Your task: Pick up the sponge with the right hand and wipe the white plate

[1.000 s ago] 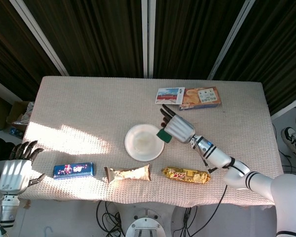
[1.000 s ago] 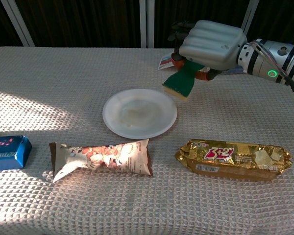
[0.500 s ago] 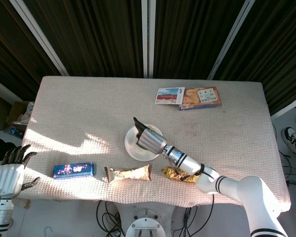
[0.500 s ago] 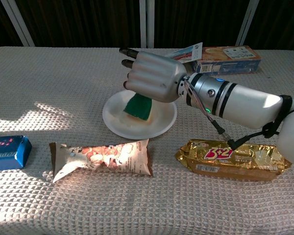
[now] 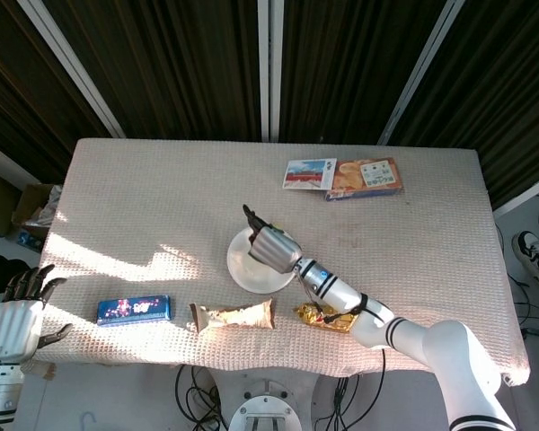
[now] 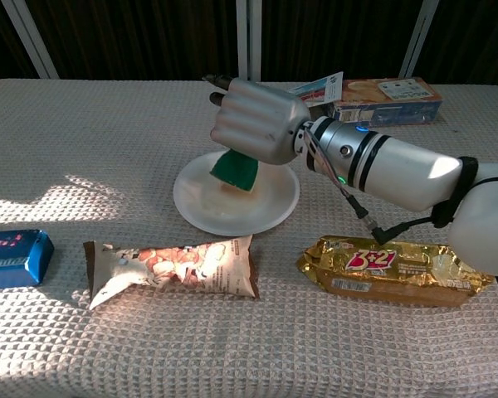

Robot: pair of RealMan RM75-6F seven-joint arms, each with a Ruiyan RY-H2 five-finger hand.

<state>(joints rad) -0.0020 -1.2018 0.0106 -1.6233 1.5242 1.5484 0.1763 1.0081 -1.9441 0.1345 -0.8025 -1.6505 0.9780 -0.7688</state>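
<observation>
The white plate (image 6: 201, 201) (image 5: 244, 269) lies near the table's middle front. My right hand (image 6: 253, 120) (image 5: 271, 248) hovers over its far half, fingers curled around the green sponge (image 6: 235, 170), whose yellow underside touches the plate's surface. In the head view the sponge is hidden under the hand. My left hand (image 5: 18, 316) hangs off the table's front left corner, fingers apart and holding nothing; the chest view does not show it.
A brown snack pack (image 6: 173, 267) and a gold biscuit pack (image 6: 394, 269) lie in front of the plate. A blue packet (image 6: 12, 258) sits at the front left. A flat box with a card (image 5: 346, 176) rests at the back right.
My right hand carried the sponge from right of the plate down onto it, then shifted slightly toward the plate's far side. The left hand sank a little.
</observation>
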